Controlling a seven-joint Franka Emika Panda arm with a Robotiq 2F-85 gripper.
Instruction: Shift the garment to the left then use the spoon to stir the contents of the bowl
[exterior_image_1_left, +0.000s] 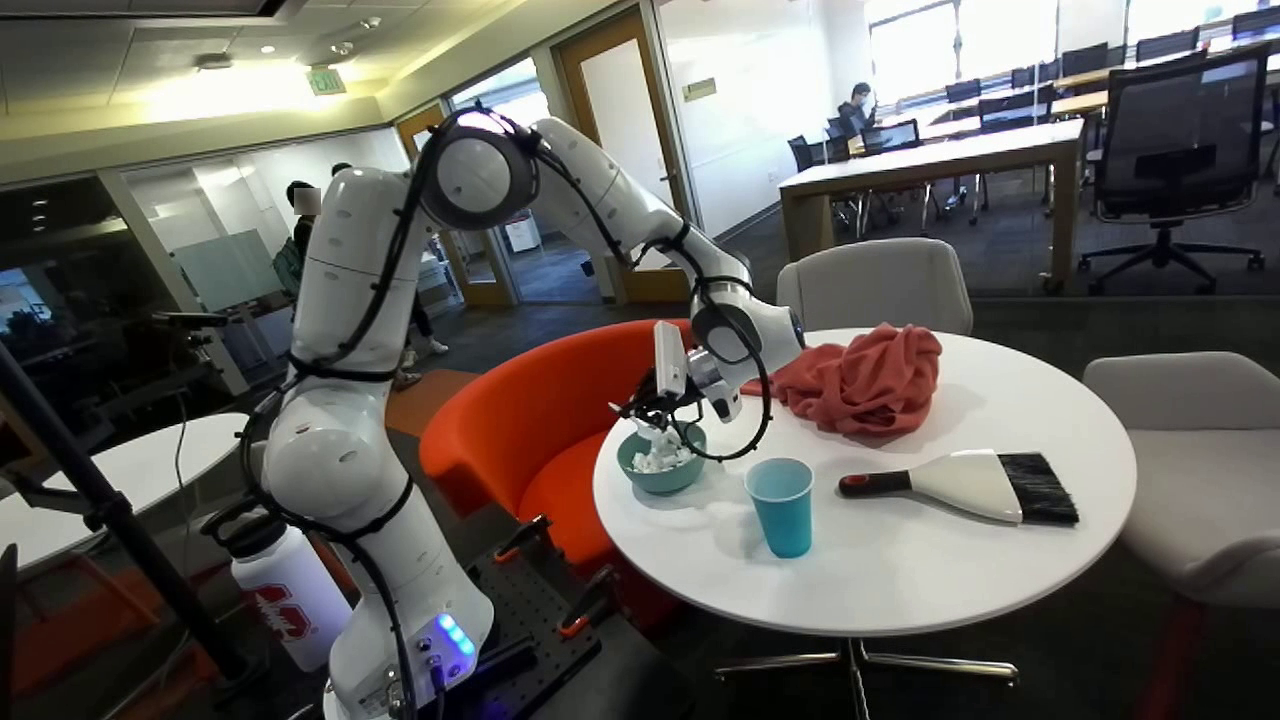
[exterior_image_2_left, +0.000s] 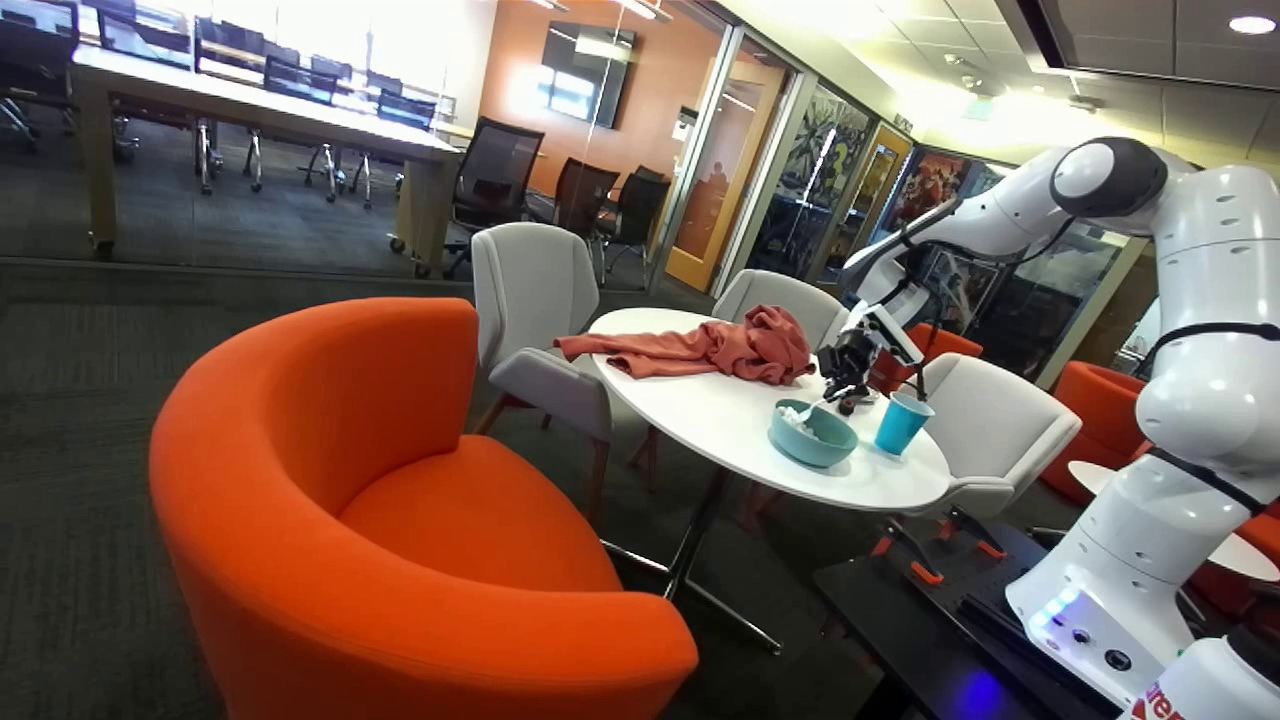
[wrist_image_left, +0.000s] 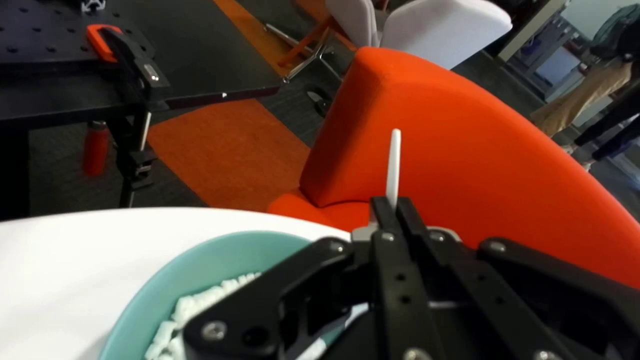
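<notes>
The garment, a crumpled reddish-pink cloth (exterior_image_1_left: 868, 388), lies on the white round table; in an exterior view the cloth (exterior_image_2_left: 745, 347) has one part trailing over the table's edge. Near the rim on the robot's side sits the pale teal bowl (exterior_image_1_left: 662, 482) with white pieces (wrist_image_left: 197, 306) inside. My gripper (wrist_image_left: 392, 203) is shut on the spoon (wrist_image_left: 394, 159), whose thin white end sticks out past the fingertips. In an exterior view the spoon (exterior_image_2_left: 814, 408) slants down into the bowl (exterior_image_2_left: 812, 452). The gripper (exterior_image_2_left: 842, 394) hovers just above the bowl's edge. My fingers hide part of the bowl in the wrist view.
A taller blue cup (exterior_image_1_left: 783, 512) stands close to the bowl. Beyond it lies a black-and-white brush (exterior_image_1_left: 965, 486) with a dark handle. An orange chair (wrist_image_left: 450, 160) is right beside the table (exterior_image_1_left: 880, 590) at the bowl's side. Grey chairs stand around too.
</notes>
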